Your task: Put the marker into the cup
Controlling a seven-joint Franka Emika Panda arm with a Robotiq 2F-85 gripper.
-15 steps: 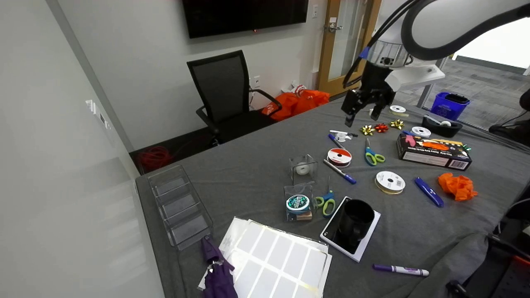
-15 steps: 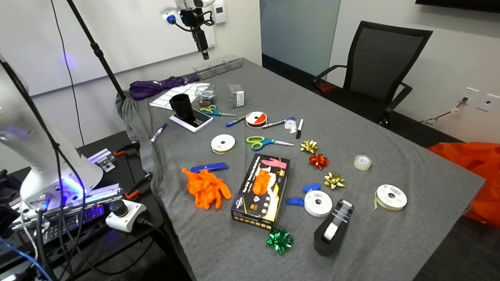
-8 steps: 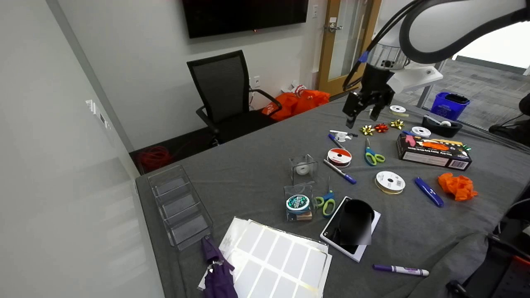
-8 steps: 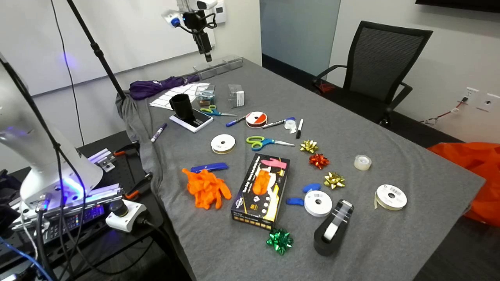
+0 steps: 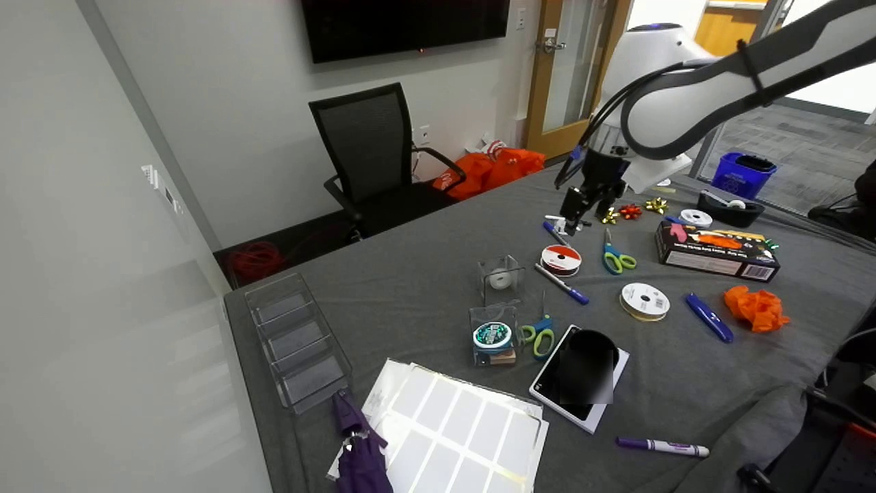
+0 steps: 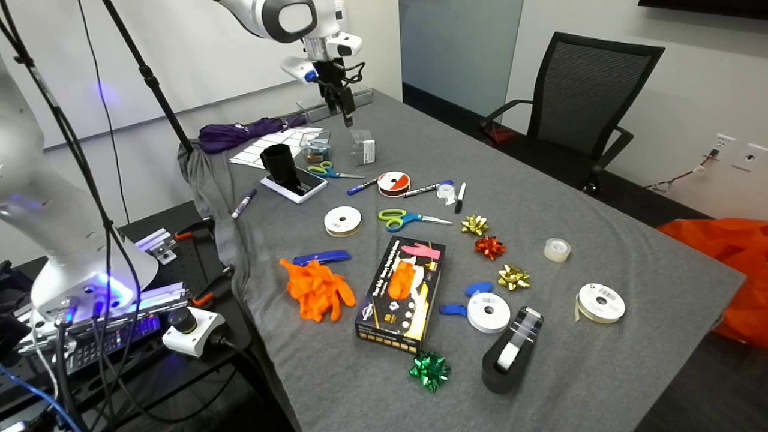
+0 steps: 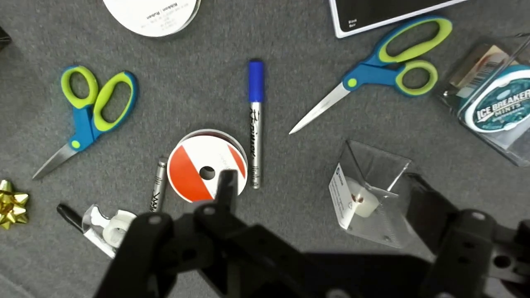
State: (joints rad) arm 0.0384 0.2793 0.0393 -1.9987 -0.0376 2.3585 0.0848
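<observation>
The cup is a black mug, and there is a clear, greyish, square-sided container with a roll of tape in it; it also shows in an exterior view [image 5: 501, 281]. A silver marker with a blue cap [image 7: 256, 128] lies beside a red and white spool. A second silver marker [image 7: 159, 186] lies on the spool's other side. A white marker with a black cap [image 6: 460, 198] lies near loose tape. A purple marker [image 5: 662, 447] lies near the table's robot side. My gripper [image 7: 321, 176] is open and empty above the table, its fingers spread to either side of the clear container in the wrist view.
The red and white spool [image 7: 203, 165] lies between the silver markers. Scissors [image 7: 368, 74] and a clear container of mints [image 7: 501, 99] are near the cup. The black mug [image 6: 278, 163] stands on a white-edged box [image 6: 303, 192]. A glove box [image 6: 402, 288] and orange gloves [image 6: 315, 288] lie closer to that camera.
My open gripper has come down towards the table, moving down and right in an exterior view, mostly over the last half second. The objects on the table have not moved.
</observation>
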